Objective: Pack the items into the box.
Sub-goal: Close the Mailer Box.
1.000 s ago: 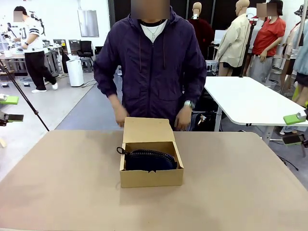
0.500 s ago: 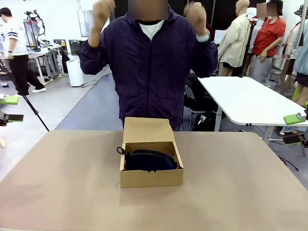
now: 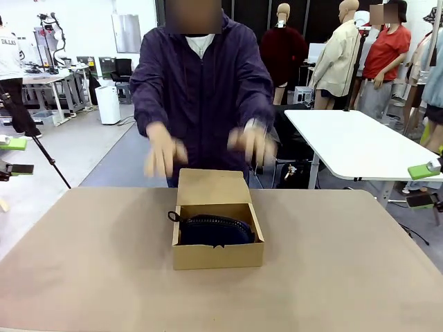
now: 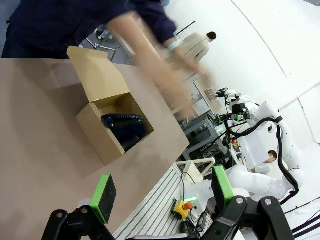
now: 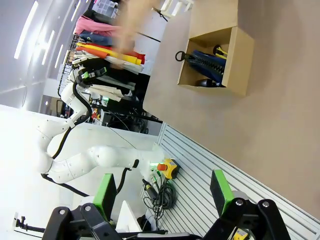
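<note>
The small brown cardboard box (image 3: 218, 256) sits in the middle of the tan counter (image 3: 83, 263). Its hinged lid flap (image 3: 213, 187) is laid back toward the person, which keeps the inside reachable. The dark navy ribbed zip pouch (image 3: 216, 230) lies flat inside, its loop hanging over the rim. In the right wrist view a slim yellow-and-black utility knife (image 5: 220, 51) is tucked beside it, with what looks like the black stapler (image 5: 204, 82) at one end, so packing seems done bar the lid. The left gripper (image 4: 163, 192) and right gripper (image 5: 162, 194) hang well apart from the box, fingers spread wide and empty. Half a second ago the person's hands were raised at shoulder height; now one hand (image 3: 163, 150) and the other (image 3: 252, 143) blur downward above the flap. Box and pouch have not moved.
</note>
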Tool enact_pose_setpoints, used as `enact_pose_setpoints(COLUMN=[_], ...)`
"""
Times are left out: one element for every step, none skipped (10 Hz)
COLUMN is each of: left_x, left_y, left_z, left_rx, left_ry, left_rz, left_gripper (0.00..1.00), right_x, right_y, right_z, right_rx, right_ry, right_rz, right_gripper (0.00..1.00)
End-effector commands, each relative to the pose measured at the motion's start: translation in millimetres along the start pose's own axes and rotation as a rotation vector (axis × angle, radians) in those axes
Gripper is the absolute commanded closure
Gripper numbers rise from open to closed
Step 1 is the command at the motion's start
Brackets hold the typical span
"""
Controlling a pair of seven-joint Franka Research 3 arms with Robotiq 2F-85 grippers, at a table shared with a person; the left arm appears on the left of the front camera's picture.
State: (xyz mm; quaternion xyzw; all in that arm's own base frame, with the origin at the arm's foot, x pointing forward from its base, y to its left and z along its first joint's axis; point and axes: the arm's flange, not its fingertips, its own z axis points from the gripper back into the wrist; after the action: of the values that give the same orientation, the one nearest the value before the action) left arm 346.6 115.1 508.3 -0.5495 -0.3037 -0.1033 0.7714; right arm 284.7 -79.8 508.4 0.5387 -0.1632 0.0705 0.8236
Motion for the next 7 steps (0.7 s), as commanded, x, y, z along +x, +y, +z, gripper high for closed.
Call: enact_pose_setpoints(left_x=[-1.1, -1.1, -1.1, -1.1, -1.1, -1.1, -1.1], left_y=[-1.9, -1.9, -1.9, -1.9, -1.9, -1.9, -1.9], left_z=[3.3, 3.3, 3.3, 3.3, 3.3, 3.3, 3.3], left_rx=[-0.002, -0.002, -0.002, -0.002, -0.002, -0.002, -0.002], left_ry=[0.017, 0.017, 0.017, 0.017, 0.017, 0.017, 0.017], left_rz=[0.006, 0.006, 0.006, 0.006, 0.006, 0.006, 0.006], left_gripper=[0.0, 0.0, 0.0, 0.0, 0.0, 0.0, 0.0], right_x=[0.7, 0.7, 0.7, 0.7, 0.7, 0.7, 0.7], right_y=[-0.3, -0.3, -0.3, -0.3, -0.3, -0.3, -0.3], right_z=[4.7, 4.7, 4.7, 4.7, 4.7, 4.7, 4.7], right_rx=[-0.001, -0.001, -0.001, -0.001, -0.001, -0.001, -0.001], right_ry=[0.006, 0.006, 0.006, 0.006, 0.006, 0.006, 0.006], right_rz=[0.01, 0.01, 0.01, 0.01, 0.01, 0.01, 0.01], right_gripper=[0.0, 0.0, 0.0, 0.0, 0.0, 0.0, 0.0])
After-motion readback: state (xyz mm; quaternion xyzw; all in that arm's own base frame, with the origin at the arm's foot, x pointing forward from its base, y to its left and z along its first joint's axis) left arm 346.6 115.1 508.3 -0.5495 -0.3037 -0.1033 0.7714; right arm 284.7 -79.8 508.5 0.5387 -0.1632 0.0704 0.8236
